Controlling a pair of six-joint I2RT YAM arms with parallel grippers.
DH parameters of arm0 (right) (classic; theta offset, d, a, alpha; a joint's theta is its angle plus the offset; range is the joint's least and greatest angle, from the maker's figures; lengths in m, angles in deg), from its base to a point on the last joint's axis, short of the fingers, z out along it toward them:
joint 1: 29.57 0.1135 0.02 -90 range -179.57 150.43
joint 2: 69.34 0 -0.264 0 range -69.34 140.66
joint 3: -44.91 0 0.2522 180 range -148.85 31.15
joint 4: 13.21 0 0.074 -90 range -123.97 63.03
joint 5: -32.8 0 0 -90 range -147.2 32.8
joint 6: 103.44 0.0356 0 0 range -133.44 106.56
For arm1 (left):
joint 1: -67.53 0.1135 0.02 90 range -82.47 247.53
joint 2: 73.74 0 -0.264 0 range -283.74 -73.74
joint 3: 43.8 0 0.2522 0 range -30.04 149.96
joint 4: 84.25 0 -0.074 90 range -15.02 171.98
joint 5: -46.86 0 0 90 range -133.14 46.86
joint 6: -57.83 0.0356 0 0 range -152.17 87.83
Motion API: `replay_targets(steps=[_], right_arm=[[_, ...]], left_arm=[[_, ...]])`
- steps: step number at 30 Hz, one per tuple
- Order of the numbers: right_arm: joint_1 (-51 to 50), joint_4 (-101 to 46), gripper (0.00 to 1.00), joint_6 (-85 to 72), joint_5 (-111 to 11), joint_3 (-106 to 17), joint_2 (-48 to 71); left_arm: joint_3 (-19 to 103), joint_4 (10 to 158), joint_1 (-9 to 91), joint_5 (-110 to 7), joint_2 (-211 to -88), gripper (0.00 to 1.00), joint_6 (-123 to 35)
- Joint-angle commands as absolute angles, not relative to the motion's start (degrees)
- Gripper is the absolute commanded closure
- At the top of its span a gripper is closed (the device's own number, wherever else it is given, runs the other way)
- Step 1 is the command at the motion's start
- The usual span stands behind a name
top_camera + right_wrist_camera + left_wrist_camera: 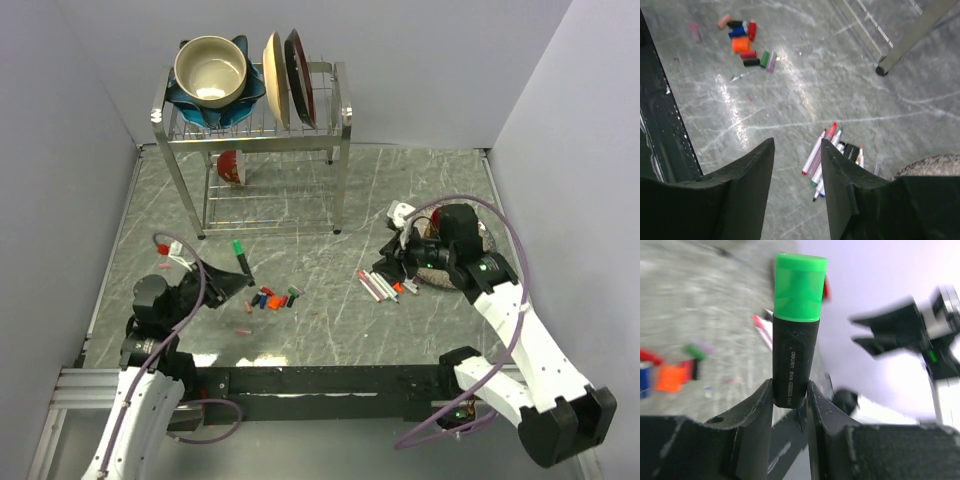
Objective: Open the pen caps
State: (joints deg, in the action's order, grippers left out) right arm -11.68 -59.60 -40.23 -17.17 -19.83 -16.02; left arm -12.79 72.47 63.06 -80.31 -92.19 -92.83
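My left gripper (246,277) (790,395) is shut on the lower end of a black-barrelled pen (244,266) (792,365), which stands upright above the table. Its green pen cap (238,246) (799,287) is on the top end. My right gripper (385,265) (797,145) hangs open and empty above the table, near a pile of uncapped pens (380,287) (820,157). Several loose pen caps (272,298) (744,45), red, blue, orange, black and green, lie in a cluster between the arms. The left wrist view shows the right gripper (885,332) blurred, facing the pen.
A metal dish rack (340,120) with bowls and plates stands at the back, a red bowl (230,166) under it. A woven mat (440,278) (932,167) lies beneath the right arm. A small pink piece (241,329) (694,31) lies near the black front rail (320,380).
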Motion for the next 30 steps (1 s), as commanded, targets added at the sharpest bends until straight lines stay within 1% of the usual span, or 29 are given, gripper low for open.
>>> replay_targets(steps=[1,3,4,5,6,7,8,9,10,11,13,14,16,17,19,22,23,26,27,30], right_arm=[[-15.0,-52.2,0.44,-36.7,-8.1,-16.9,-19.5],[-16.7,-50.7,0.37,-35.7,-6.2,-16.1,-19.7],[-17.3,-50.3,0.30,-34.6,-4.9,-15.9,-19.6],[-17.7,-49.2,0.22,-34.0,-4.8,-15.4,-19.1],[-18.1,-48.3,0.00,-33.1,-4.8,-15.1,-18.7],[-18.7,-47.5,0.00,-31.5,-4.6,-14.7,-18.5],[-18.8,-46.3,0.00,-30.8,-4.4,-14.4,-17.6],[-19.1,-45.7,0.00,-29.9,-4.2,-14.1,-17.3],[-19.8,-44.7,0.00,-27.2,-3.4,-13.8,-17.0],[-20.3,-43.9,0.00,-25.7,-0.5,-12.9,-16.1],[-21.2,-42.5,0.00,-23.4,3.1,-12.9,-14.7],[-21.3,-45.8,0.00,-23.7,7.1,-14.0,-12.4],[-21.3,-50.2,0.00,-26.3,9.0,-16.3,-10.1],[-21.7,-51.4,0.00,-26.4,9.3,-17.5,-8.7],[-21.7,-49.5,0.00,-23.6,8.7,-17.1,-8.8],[-21.9,-42.1,0.00,-17.7,7.8,-13.9,-11.3],[-22.0,-37.7,0.00,-15.7,7.2,-11.9,-11.9],[-22.2,-31.7,0.00,-7.4,3.8,-9.9,-13.2],[-22.2,-30.2,0.00,-2.2,0.1,-9.5,-13.4],[-22.1,-27.2,0.01,3.0,-2.0,-8.3,-13.6]], left_arm=[[-15.5,93.8,53.9,-85.4,-91.1,0.99,-93.1],[-16.6,100.2,49.2,-81.3,-93.9,0.99,-92.6],[-17.5,103.0,43.9,-79.6,-95.5,0.99,-92.5],[-17.8,108.0,41.1,-78.0,-99.5,0.99,-92.2],[-17.7,109.8,38.2,-75.6,-102.0,0.99,-91.3],[-16.3,111.2,32.1,-70.7,-104.5,0.99,-88.8],[-15.4,112.4,28.9,-67.4,-109.6,0.99,-86.9],[-12.9,114.1,25.7,-64.3,-112.1,0.99,-83.1],[-11.9,115.4,20.0,-57.8,-114.7,0.99,-81.1],[-10.6,116.7,17.7,-54.4,-119.2,0.99,-79.3],[-7.9,121.5,13.2,-48.7,-123.6,0.99,-76.0],[-7.2,123.0,12.2,-43.5,-127.7,0.99,-75.4],[-5.8,127.9,10.2,-38.5,-131.7,0.99,-76.5],[-5.4,129.3,9.7,-34.0,-135.4,0.99,-77.0],[-4.1,133.4,8.5,-32.0,-141.0,0.99,-78.6],[-0.3,134.0,7.5,-30.3,-147.5,0.99,-79.5],[0.5,134.5,7.3,-30.6,-149.0,0.99,-79.5],[3.3,135.1,6.6,-30.7,-153.0,0.99,-79.2],[4.3,135.2,6.3,-30.8,-153.6,0.99,-79.4],[5.9,135.7,6.0,-31.2,-155.9,0.99,-79.7]])
